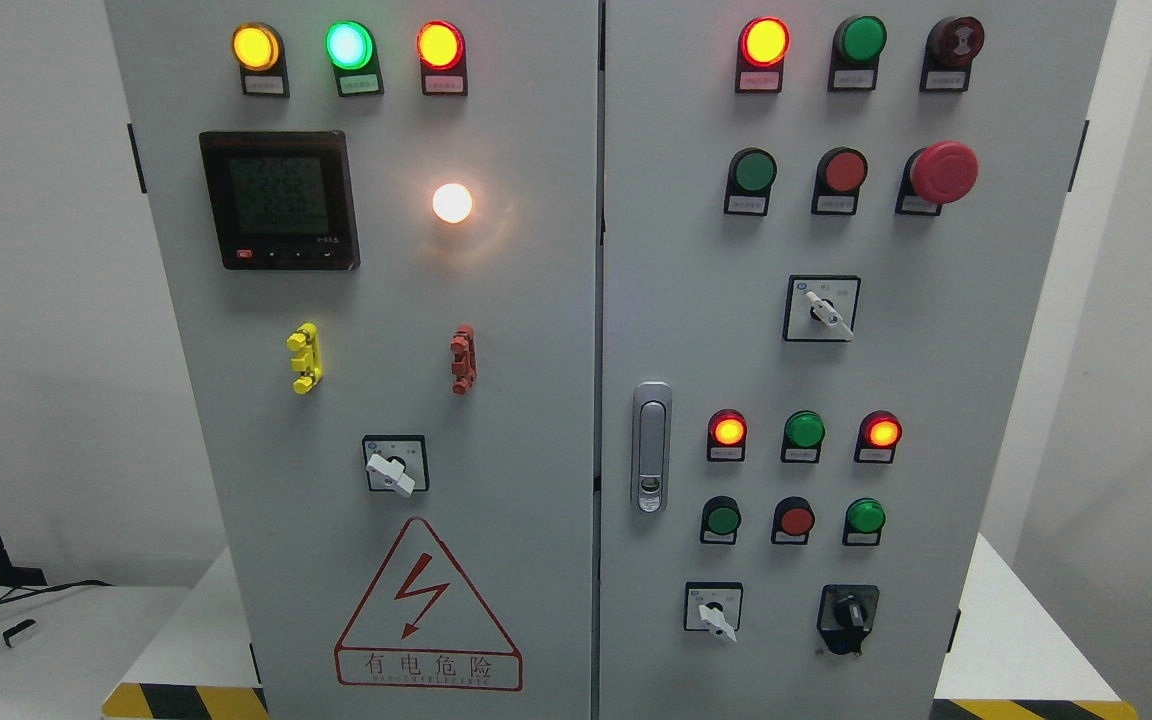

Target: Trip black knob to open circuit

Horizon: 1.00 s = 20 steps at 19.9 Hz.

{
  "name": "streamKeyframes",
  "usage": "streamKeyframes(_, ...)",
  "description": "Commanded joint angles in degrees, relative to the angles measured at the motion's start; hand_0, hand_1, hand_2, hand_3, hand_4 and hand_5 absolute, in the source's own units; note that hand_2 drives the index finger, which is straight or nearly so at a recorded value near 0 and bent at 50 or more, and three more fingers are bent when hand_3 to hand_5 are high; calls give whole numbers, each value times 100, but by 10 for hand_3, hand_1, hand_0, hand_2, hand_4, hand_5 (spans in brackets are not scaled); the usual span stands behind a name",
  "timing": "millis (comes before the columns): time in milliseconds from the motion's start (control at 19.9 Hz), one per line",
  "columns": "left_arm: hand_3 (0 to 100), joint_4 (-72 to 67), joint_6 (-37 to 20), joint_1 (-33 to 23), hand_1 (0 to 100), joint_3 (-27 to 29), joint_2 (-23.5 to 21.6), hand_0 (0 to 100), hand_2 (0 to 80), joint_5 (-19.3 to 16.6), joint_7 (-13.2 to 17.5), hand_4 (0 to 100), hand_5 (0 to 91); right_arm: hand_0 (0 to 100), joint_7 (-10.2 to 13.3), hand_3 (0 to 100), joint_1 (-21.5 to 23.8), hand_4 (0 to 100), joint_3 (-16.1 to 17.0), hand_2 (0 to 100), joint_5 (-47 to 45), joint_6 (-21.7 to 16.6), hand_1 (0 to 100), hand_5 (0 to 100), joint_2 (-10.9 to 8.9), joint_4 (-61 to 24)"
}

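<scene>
Black knob (848, 612) (handle upright); untouched

Digital meter (279, 200), red mushroom button (943, 172), door handle (651, 447), warning triangle (427, 606).

The small black rotary knob (848, 612) sits on a black square plate at the lower right of the grey cabinet's right door, its handle pointing roughly upright.

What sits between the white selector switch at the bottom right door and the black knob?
Nothing: in the head view, only bare grey door panel separates the white switch from the black knob.
</scene>
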<state>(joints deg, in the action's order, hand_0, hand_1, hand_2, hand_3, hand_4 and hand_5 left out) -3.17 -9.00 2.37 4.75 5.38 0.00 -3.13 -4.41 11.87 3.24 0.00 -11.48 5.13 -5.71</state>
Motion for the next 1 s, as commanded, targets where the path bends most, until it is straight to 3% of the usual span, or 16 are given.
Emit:
streamKeyframes(0,0,0,3,0,389,0,6,120,0,-176,-3,0,0,6,-8,22,0,0,2,0,167,5,115,0,14,-9)
streamKeyframes(301,0,0,3,0,389,0,-2,120,0,-176,-3,0,0,8,1,27,201,0,19,0,176,14,118,0,14,-245)
streamKeyframes(552,0,0,3,0,389,0,-2,120,0,-176,-3,0,0,8,-16,77,1526,0,-95,0,255,76,153,4,-4,-2509)
streamKeyframes(702,0,0,3,0,389,0,-2,120,0,-176,-3,0,0,14,-157,174,2309,85,-87,35,194,-283,233,78,-100,-4055)
streamKeyframes(853,0,0,3,0,389,0,6,120,0,-176,-3,0,0,27,-192,284,3214,198,-43,91,167,-1196,340,167,-407,-5418)
streamKeyframes(953,0,0,3,0,389,0,-2,120,0,-176,-3,0,0,60,-498,361,3916,282,71,129,-121,-1470,393,231,-556,-6665)
